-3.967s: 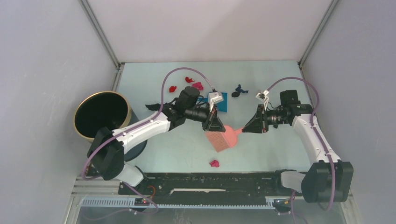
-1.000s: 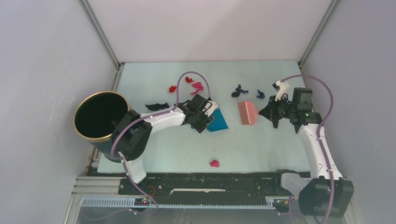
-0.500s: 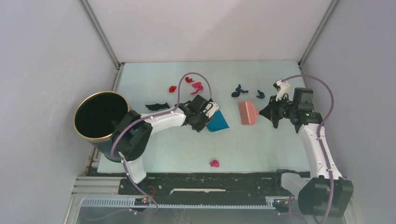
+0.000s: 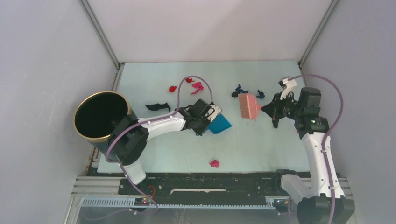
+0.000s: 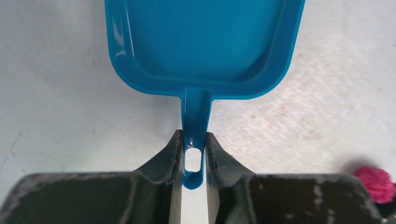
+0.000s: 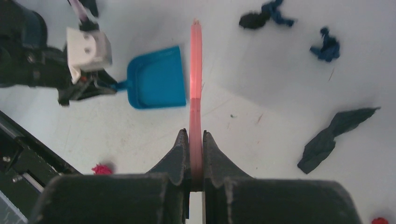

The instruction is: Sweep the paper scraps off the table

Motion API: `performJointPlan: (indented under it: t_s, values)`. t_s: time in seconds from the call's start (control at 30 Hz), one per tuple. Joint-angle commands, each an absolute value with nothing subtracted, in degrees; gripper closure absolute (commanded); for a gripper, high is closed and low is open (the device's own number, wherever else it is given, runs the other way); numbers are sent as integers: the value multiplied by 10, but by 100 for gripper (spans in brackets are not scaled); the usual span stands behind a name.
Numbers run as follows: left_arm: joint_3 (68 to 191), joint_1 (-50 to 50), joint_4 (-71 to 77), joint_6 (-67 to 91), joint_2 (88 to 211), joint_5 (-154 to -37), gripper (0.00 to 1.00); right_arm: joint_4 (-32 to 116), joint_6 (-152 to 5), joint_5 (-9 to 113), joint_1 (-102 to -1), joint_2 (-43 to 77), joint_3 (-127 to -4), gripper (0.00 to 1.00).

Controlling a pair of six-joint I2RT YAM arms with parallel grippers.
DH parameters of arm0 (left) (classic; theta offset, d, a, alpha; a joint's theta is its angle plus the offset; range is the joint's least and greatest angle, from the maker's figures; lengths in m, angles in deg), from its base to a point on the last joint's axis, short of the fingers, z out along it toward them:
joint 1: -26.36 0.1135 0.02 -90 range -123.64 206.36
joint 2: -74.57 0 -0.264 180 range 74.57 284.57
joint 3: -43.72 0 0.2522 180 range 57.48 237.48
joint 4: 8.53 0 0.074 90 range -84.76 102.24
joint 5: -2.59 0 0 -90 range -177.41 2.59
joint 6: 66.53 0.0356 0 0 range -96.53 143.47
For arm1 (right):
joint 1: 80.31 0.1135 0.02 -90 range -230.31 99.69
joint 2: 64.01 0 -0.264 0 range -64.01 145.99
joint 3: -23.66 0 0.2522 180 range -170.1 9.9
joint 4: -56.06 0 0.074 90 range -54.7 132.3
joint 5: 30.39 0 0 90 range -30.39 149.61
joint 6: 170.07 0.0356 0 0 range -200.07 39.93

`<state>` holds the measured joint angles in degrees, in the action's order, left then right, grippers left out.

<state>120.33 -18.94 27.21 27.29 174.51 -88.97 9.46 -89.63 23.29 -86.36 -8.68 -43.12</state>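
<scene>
We see the left gripper (image 5: 192, 140) pinching the slim handle of the blue dustpan (image 5: 201, 42), which lies flat near the middle of the table (image 4: 261, 144). The right gripper (image 6: 195, 137) is clamped on the handle of the pink hand brush (image 4: 246, 106), whose head points left, apart from the dustpan. The paper scraps (image 4: 197, 86) lie loose on the table — red and magenta ones beyond the dustpan, dark blue and black ones by the brush head, a black strip farther left, and one magenta bit (image 4: 214, 163) near the front edge. A black bin (image 4: 100, 116) stands at the table's left side.
</scene>
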Motion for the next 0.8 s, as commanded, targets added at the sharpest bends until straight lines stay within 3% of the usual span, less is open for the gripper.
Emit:
performJointPlan:
  t_s: [0.0, 0.13, 0.27, 0.37, 0.5, 0.67, 0.77]
  values:
    - [1195, -228, 248, 247, 1684, -916, 87, 98, -871, 213, -867, -100, -512, 100]
    - [1195, -269, 247, 243, 1674, -913, 86, 101, -871, 207, -868, -71, -558, 100]
    - [1189, -286, 243, 242, 1682, -901, 83, 147, -847, 175, -874, -64, -506, 100]
    - [1188, -291, 243, 242, 1687, -884, 63, 209, -854, 158, -874, -79, -427, 100]
    - [1173, -304, 217, 240, 1662, -857, 36, 195, -874, 166, -873, -80, -423, 100]
    - [1107, -304, 98, 220, 1614, -840, 30, 192, -874, 156, -873, -66, -423, 100]
    - [1097, -306, 107, 231, 1616, -835, 29, 191, -880, 155, -872, -52, -423, 100]
